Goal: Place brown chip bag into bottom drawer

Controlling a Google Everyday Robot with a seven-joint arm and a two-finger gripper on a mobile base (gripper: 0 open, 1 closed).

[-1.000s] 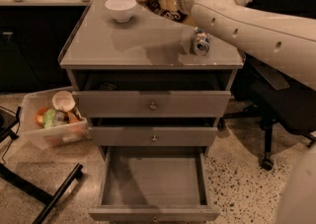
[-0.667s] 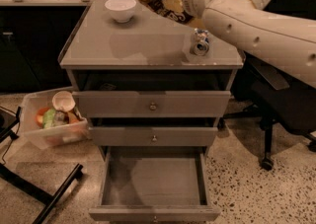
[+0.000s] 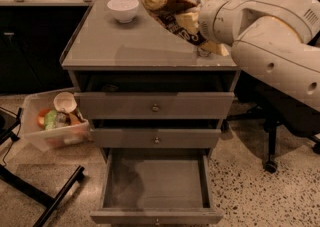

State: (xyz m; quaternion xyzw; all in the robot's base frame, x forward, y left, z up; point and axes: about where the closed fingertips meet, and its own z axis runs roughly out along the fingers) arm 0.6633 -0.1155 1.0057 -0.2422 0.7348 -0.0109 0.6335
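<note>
The brown chip bag (image 3: pixel 172 1) is crumpled, brown with yellow and white panels, and hangs in the air above the right half of the cabinet top (image 3: pixel 115 46). My gripper (image 3: pixel 194 25) is shut on the bag's lower right part, and the bag mostly hides its fingers. The white arm (image 3: pixel 270 36) reaches in from the right. The bottom drawer (image 3: pixel 156 185) is pulled open below, and its grey tray is bare. The two drawers above it are partly open.
A white bowl (image 3: pixel 123 8) stands at the back left of the top. A clear plastic bin (image 3: pixel 54 123) with cups and scraps sits on the floor at the left. Black stand legs (image 3: pixel 47 196) lie lower left. A chair base (image 3: pixel 270 158) stands at the right.
The arm has carried the bag forward, from the back of the top to over its right front. The small can is now covered by the bag and arm.
</note>
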